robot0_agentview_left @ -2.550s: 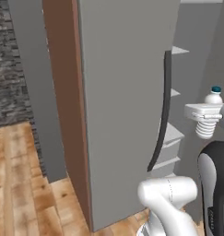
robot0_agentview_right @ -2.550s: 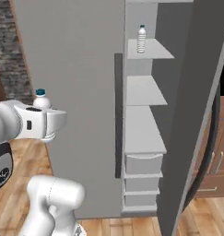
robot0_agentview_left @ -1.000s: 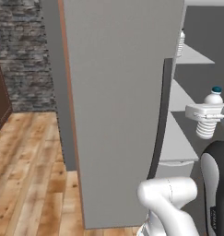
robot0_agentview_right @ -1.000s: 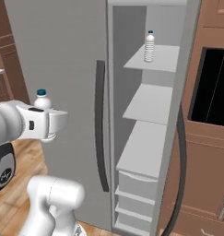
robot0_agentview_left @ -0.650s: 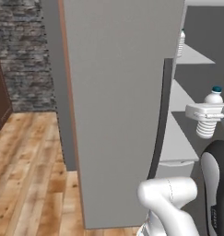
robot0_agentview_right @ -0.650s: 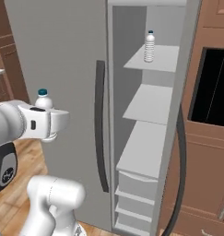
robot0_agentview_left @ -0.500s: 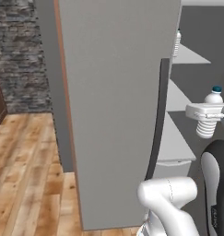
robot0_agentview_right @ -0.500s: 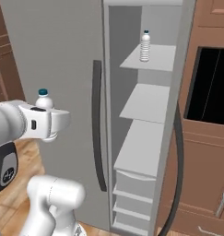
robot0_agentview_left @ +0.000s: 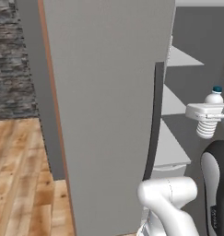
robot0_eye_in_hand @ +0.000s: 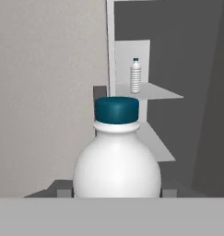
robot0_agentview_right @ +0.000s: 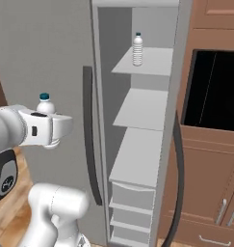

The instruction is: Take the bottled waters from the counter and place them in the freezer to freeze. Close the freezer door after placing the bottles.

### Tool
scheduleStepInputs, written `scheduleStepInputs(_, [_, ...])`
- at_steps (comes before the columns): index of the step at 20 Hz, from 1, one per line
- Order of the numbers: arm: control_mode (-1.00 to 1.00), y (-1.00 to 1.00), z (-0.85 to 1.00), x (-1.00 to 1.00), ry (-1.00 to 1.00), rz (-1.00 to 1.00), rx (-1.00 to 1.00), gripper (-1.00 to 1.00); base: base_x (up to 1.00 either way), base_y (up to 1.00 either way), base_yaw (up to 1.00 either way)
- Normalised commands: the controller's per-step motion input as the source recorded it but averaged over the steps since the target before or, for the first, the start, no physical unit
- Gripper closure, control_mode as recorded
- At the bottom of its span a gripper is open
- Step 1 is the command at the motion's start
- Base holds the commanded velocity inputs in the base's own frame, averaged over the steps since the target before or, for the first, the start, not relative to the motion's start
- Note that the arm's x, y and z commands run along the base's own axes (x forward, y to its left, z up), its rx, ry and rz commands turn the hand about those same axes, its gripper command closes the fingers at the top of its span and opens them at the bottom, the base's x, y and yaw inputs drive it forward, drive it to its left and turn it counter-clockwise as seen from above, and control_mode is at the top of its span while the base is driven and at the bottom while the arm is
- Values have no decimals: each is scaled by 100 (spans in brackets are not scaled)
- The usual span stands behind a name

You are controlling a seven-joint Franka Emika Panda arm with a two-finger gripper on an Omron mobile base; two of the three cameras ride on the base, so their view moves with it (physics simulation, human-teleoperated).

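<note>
The white arm's jaws (robot0_agentview_right: 45, 129) are clamped on a small white ribbed plastic water bottle with a dark teal cap (robot0_eye_in_hand: 117, 156), which stands upright in the grip. In the left base view its cap and shoulder rise above the white hand and its ribbed lower part hangs below (robot0_agentview_left: 211, 113).

The held bottle is in front of the tall grey freezer (robot0_agentview_right: 142, 159), whose narrow compartment stands open with its pale shelves (robot0_agentview_right: 145, 108) and, low down, pale drawers (robot0_agentview_right: 133, 202) showing. A second white ribbed bottle with a teal cap (robot0_agentview_right: 137, 48) stands upright on the top shelf, towards the front edge; the hand view catches it beyond the held bottle's cap (robot0_eye_in_hand: 135, 76).

To the left of the opening is a flat grey door with a long dark vertical bar handle (robot0_agentview_right: 89, 135). Another dark handle curves at the right edge of the opening (robot0_agentview_right: 178, 169). Further right are brown wooden cabinets (robot0_agentview_right: 210, 159) around a black oven recess (robot0_agentview_right: 217, 91).
</note>
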Motion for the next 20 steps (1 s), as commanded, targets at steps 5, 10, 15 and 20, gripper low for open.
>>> scheduleStepInputs(5, [100,0,0,0,0,0,0,100,53,-17,-6])
scheduleStepInputs(10, [100,0,0,0,0,0,0,100,18,-30,0])
scheduleStepInputs(15, [100,0,0,0,0,0,0,100,1,-44,-2])
scheduleStepInputs(20, [100,0,0,0,0,0,0,100,0,-45,-3])
